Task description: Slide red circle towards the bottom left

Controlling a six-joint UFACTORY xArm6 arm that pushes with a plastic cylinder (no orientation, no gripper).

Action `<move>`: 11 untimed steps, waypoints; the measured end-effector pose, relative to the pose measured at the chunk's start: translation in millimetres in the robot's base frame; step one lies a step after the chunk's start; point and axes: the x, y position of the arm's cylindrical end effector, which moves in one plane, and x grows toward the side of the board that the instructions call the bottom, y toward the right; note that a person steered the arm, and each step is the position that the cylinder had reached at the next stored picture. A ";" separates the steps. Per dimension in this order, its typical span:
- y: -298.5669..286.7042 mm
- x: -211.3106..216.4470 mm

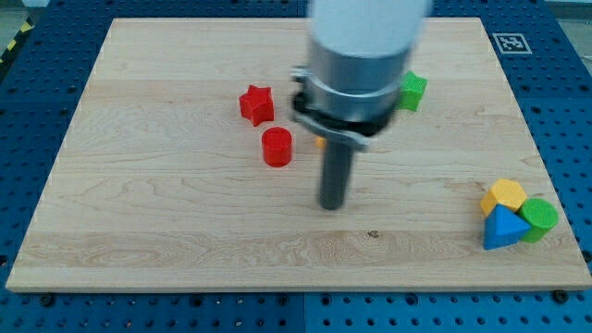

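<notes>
While the arm's grey housing fills the view's top centre, my tip point(332, 205) rests on the wooden counter point(166, 231) near the middle, touching no block. There is no pincer on this arm, only the straight dark rod, so nothing is held or clamped.

The red circle point(277, 147), a short upright cylinder, stands to the view's left of the rod and a little above the tip, near but apart from it. Just above and slightly left of it lies the red star point(257, 104), close to the cylinder without touching it.

A small patch of an orange block point(320, 142) shows at the rod's left edge, beneath the dark collar; its shape is hidden. To the view's right of the housing a green block point(413, 91) peeks out, partly covered, with an angular outline that I cannot name for sure.

Well apart, near the counter's bottom right corner, three blocks cluster together: a yellow block point(506, 195) with flat facets, a blue triangle point(502, 228) below it, and a green cylinder point(539, 217) on their right.
</notes>
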 end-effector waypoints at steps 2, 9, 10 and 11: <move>-81.5 -35.7; 21.1 -47.1; 42.7 -30.0; 50.4 -12.9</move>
